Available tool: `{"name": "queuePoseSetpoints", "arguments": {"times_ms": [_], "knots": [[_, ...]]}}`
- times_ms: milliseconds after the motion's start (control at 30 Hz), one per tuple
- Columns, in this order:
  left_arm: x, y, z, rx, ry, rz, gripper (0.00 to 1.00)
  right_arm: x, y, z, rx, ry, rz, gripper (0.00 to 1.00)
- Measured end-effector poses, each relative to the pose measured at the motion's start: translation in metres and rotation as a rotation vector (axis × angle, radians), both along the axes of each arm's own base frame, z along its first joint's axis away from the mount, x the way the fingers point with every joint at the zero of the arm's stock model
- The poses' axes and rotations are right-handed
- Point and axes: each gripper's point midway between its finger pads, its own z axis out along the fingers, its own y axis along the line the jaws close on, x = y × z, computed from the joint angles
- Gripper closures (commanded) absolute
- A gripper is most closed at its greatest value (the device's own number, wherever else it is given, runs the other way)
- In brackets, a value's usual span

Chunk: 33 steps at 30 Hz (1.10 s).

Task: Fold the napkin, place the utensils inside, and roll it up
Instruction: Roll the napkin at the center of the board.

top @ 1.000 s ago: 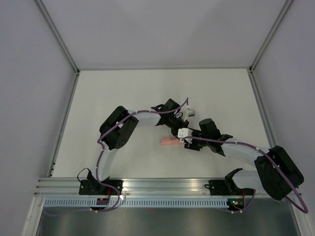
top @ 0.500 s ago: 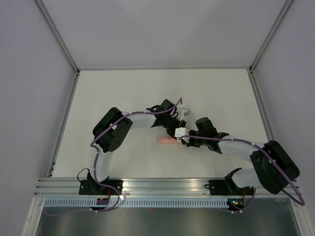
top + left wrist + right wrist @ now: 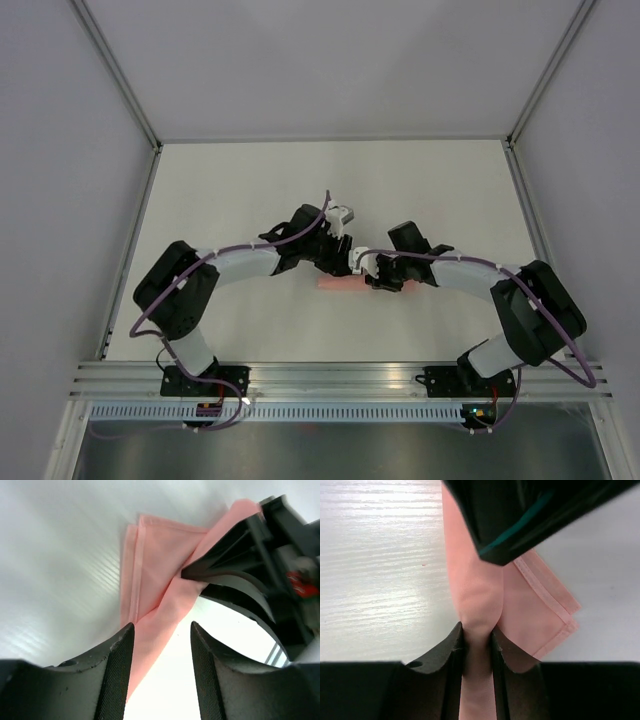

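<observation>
The pale pink napkin lies as a small folded bundle on the white table, between the two gripper tips. My right gripper is shut on a rolled fold of the napkin, whose hemmed corner spreads out to the right. My left gripper is open, low over the table, with a narrow strip of the napkin running into the gap beside its left finger. The right gripper's dark fingers show pinching the cloth in the left wrist view. In the top view the left gripper and right gripper nearly touch. No utensils are in view.
The left gripper's dark body hangs just above the cloth in the right wrist view. The white table is bounded by grey walls and metal corner posts. An aluminium rail runs along the near edge by the arm bases.
The left gripper has shifted left, the right gripper and the napkin bundle only slightly. The left arm's elbow has swung far out to the left and lower. The right arm has stretched further left.
</observation>
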Motion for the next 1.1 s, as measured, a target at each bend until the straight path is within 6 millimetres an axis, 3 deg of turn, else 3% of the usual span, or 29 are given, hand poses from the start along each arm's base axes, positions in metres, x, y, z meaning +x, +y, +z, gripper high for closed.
{"name": "queuePoseSetpoints", "arguments": {"times_ms": [233, 333, 467, 700, 1000, 1100], "knots": [[0.013, 0.032, 0.036, -0.094, -0.239, 0.193, 0.45, 0.004, -0.001, -0.001, 0.012, 0.183, 0.02, 0.79], [0.015, 0.047, 0.037, -0.133, -0.331, 0.266, 0.44, 0.006, -0.002, -0.001, 0.023, 0.278, 0.026, 0.79], [0.0, 0.061, 0.023, -0.115, -0.432, 0.308, 0.4, 0.007, -0.001, 0.0, 0.036, 0.402, 0.034, 0.79], [-0.028, 0.019, 0.033, -0.066, -0.74, 0.136, 0.36, 0.009, -0.001, 0.0, 0.048, 0.55, 0.027, 0.79], [-0.042, -0.021, -0.024, 0.221, -1.045, -0.173, 0.3, -0.001, 0.002, -0.001, 0.054, 0.68, 0.019, 0.79], [-0.041, -0.033, -0.026, 0.247, -1.113, -0.211, 0.28, -0.005, 0.002, -0.002, 0.053, 0.717, 0.016, 0.8]]}}
